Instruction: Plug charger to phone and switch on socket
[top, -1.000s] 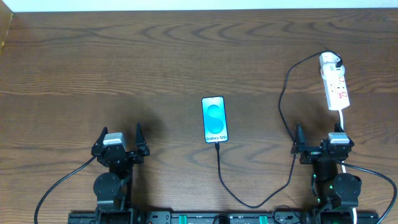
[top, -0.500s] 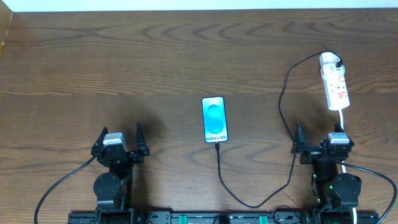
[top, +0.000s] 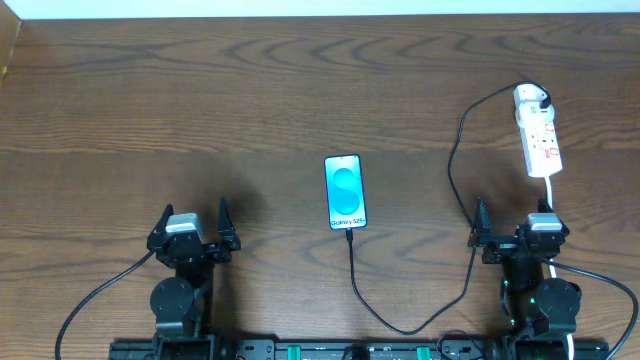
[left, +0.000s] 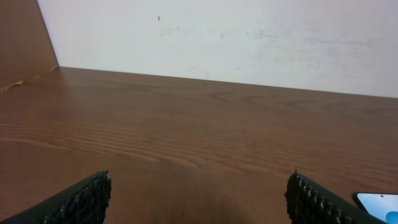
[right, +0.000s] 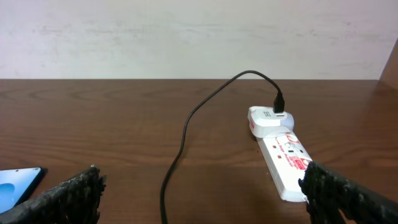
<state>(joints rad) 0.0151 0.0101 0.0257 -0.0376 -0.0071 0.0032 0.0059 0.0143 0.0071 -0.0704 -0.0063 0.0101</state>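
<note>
The phone (top: 345, 192) lies flat mid-table, its screen bright blue; a corner shows in the left wrist view (left: 377, 202) and in the right wrist view (right: 17, 185). The charger cable (top: 452, 170) runs from the phone's near end, loops along the front edge and rises to a white plug on the socket (top: 538, 132), a white power strip with red markings at the right. The cable (right: 186, 130) and the socket (right: 283, 152) also show in the right wrist view. My left gripper (top: 194, 240) and right gripper (top: 512, 238) are both open and empty near the front edge.
A white cord (top: 551, 190) runs from the power strip toward the right arm base. A white wall (left: 217, 37) stands behind the wooden table (top: 200, 120). A brown board (left: 22, 37) stands at the far left edge.
</note>
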